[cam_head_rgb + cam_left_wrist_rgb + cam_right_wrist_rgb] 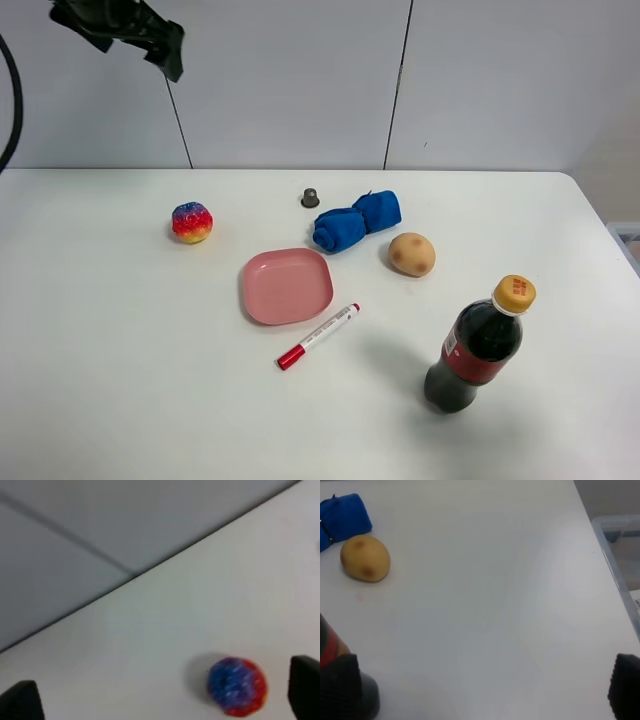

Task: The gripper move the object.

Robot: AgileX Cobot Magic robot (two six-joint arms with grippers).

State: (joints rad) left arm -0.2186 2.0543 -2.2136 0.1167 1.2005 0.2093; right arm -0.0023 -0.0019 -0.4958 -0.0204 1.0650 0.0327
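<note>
My left fingers hang high above the back left of the white, smooth worktop, spread wide with nothing between them. Below them sits the ball – round, bumpy, banded blue, red and yellow – alone on the left side, well apart from everything else. My right fingers, ribbed dark pads, are also spread wide and hold nothing. Near the middle lies a pink plate, a shallow rounded square with a bare face. Just beside its near corner lies a marker, white-barrelled with a red cap. Behind the plate are a rolled blue cloth, soft and creased, a small dark cap, and a tan potato with reddish spots. The plastic bottle stands upright on the right – orange cap, red label, dark drink inside.
</note>
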